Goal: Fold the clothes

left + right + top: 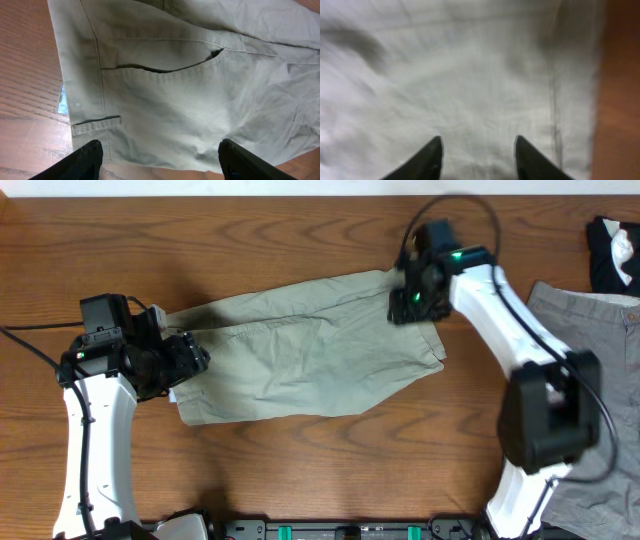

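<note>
The pale khaki-green shorts (310,355) lie folded in half lengthwise in the middle of the wooden bench (300,220), waistband to the left and leg ends to the right, with some soft creases across the cloth. The left gripper (190,358) sits over the waistband end. In its wrist view the left gripper (160,160) has its two black fingers (90,157) set wide apart above the cloth with nothing pinched between them. A slanted pocket opening (165,67) and a belt loop (97,122) show just ahead of it. The right gripper (408,298) is over the upper right corner of the shorts, at the far leg end. Its wrist view is blurred, but the right gripper (477,157) shows its fingers (427,160) parted over the cloth with no fold caught between them. A stitched hem (554,100) runs close to the edge where the wood begins. Off to the right, well apart from the khaki pair, lie darker grey shorts (590,330), partly under the right arm. A small black-and-white garment (615,250) lies in the far right corner.
</note>
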`<state>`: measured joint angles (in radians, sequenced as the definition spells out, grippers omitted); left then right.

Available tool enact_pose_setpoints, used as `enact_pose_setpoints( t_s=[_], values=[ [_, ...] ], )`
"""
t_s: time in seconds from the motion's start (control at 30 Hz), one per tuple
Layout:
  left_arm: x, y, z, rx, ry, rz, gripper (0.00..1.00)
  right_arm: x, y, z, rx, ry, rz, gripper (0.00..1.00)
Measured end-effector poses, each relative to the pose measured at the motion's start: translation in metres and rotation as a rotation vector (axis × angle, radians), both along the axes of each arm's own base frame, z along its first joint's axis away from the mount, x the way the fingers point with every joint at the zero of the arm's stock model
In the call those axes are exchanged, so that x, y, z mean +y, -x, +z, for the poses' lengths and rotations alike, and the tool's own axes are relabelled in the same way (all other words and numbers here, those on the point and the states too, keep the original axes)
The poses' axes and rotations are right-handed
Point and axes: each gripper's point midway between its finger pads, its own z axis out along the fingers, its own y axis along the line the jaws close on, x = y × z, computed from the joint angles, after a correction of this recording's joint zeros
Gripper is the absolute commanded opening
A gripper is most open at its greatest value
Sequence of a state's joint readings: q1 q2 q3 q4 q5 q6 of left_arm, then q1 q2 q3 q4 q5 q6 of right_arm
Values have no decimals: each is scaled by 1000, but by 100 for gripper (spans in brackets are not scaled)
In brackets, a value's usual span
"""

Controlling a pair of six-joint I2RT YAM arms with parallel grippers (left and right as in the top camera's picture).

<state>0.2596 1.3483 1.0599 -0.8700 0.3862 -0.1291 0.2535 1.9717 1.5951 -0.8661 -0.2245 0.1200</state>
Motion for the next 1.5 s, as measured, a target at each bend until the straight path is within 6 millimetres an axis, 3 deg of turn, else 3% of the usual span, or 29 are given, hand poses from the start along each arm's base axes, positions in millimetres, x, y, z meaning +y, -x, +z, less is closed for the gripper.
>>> enact_pose_setpoints(
  t_s=[0.1,0.17,0.27,0.43,0.5,0.97,1.17,1.27,1.4,1.5],
  values=[
    [0,-1,0,-5,-2,-2,76,2,-30,27,-137,-53,-44,49],
    [0,-1,0,-5,-2,-3,76,2,-40,24,-153,-71,-80,48],
    [0,-1,0,-5,-2,-3,76,5,-49,-4,-112,-82,-129,47],
    [0,-1,0,-6,-2,-3,76,6,-47,-63,8,-82,-201,56],
    [0,-1,0,-6,-2,-3,76,6,-44,-71,34,-86,-215,57],
    [1,-2,1,-10,-4,-3,76,6,-55,-67,-9,-95,-244,49],
    [1,-2,1,-10,-4,-3,76,1,-57,-68,-19,-72,-260,51],
    [1,-2,1,-11,-4,-3,76,0,-61,-69,-35,-66,-263,40],
    [1,-2,1,-11,-4,-3,76,-1,-61,-80,-21,-59,-266,4],
    [1,-2,1,-11,-4,-3,76,-1,-57,-84,-2,-54,-259,1]
  ],
)
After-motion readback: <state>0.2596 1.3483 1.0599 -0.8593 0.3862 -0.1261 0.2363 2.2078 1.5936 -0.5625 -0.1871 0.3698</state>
